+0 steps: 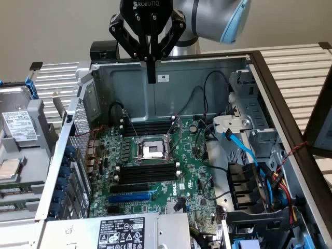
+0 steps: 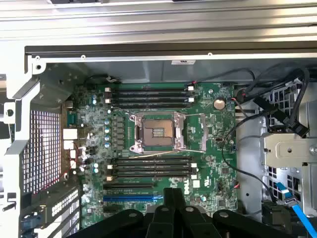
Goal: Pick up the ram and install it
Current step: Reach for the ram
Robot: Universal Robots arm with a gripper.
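My black gripper (image 1: 151,78) hangs shut above the open computer case (image 1: 171,67), over its back wall, with nothing between its fingers. In the wrist view the shut fingers (image 2: 173,206) point down at the green motherboard (image 2: 208,148). Two banks of long black memory slots flank the CPU socket (image 1: 153,150): the far bank (image 1: 148,128) (image 2: 148,95) and the near bank (image 1: 145,173) (image 2: 151,167). All slots look bare. The ram is outside the case, at the exterior view's left edge.
A blue expansion slot (image 1: 129,197) (image 2: 131,197) lies in front of the near bank. Black, blue and red cables (image 1: 249,155) and a drive cage crowd the exterior view's right. A power supply (image 1: 124,231) sits in front. Loose parts (image 1: 18,155) lie outside the case at the left.
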